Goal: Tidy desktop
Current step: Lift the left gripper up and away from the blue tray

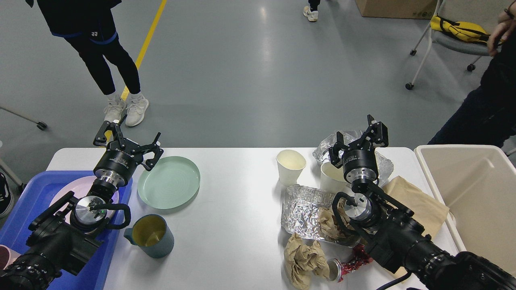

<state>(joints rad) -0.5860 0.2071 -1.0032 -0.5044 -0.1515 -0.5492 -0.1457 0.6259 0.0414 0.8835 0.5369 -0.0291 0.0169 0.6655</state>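
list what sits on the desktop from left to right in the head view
blue tray → pink plate → mug → green plate → paper cup → foil tray → brown paper → beige bin

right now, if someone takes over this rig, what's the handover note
Left gripper: open, empty, above the table's far edge near the green plate.
Right gripper: open, empty, over the foil at the back.
Desktop: green plate and mug on the left by the blue tray; two paper cups, foil tray, crumpled brown paper, a crushed can on the right by the beige bin.
Done: a pink plate lies in the blue tray.
Left: the other dishes and all the rubbish; the bin looks empty.
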